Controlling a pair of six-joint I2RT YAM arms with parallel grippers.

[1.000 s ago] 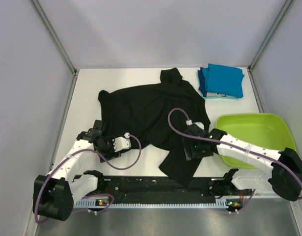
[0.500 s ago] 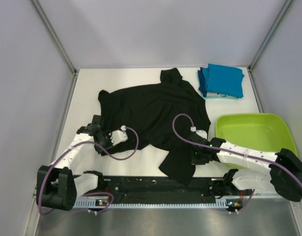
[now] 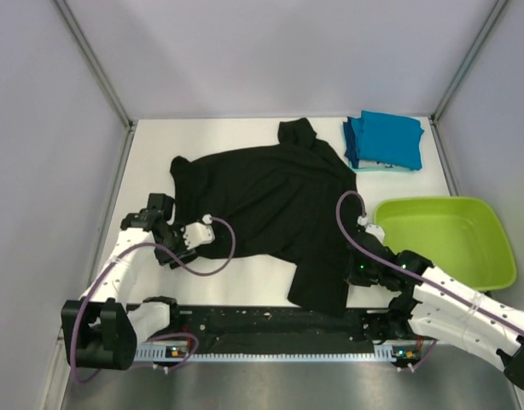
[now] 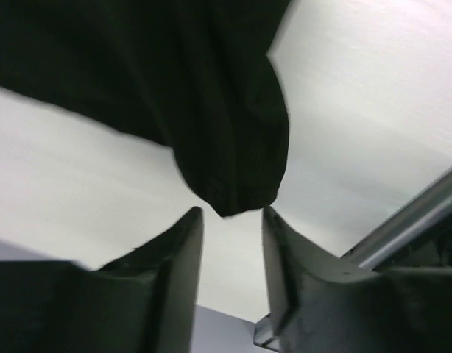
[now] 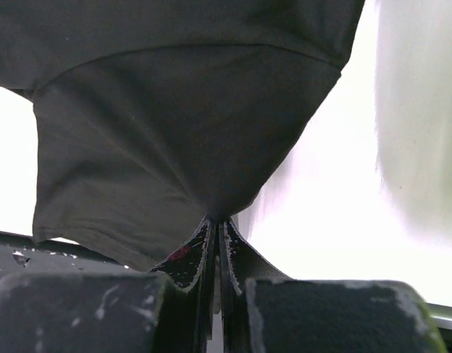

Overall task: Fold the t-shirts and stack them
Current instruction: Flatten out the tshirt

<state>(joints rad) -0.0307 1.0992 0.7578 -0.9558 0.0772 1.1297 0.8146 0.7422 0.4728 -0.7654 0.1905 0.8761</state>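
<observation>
Left wrist view showed the left fingers [image 4: 171, 254] spread apart. A rounded corner of the black t-shirt [image 4: 211, 110] reached down to the gap between their tips, and whether it touched them could not be told. The right wrist view showed the right fingers [image 5: 193, 257] pressed together, clamped on a bunched edge of the same shirt.

Only the top view gave the layout. The black t-shirt lay spread over the middle of the white surface [image 3: 160, 145]. The folded teal t-shirts [image 3: 386, 141] sat at its 1 o'clock and the lime-green tub [image 3: 441, 239] at its 4 o'clock. The left fingers were at the shirt's 8 o'clock edge, the right at its 5 o'clock.

A second before, the right fingers had been further toward 11 o'clock. They had since drawn back toward 5 o'clock, and the near flap, which had slanted toward 7, pointed nearer 6. The left fingers had shifted slightly toward 11 o'clock.
</observation>
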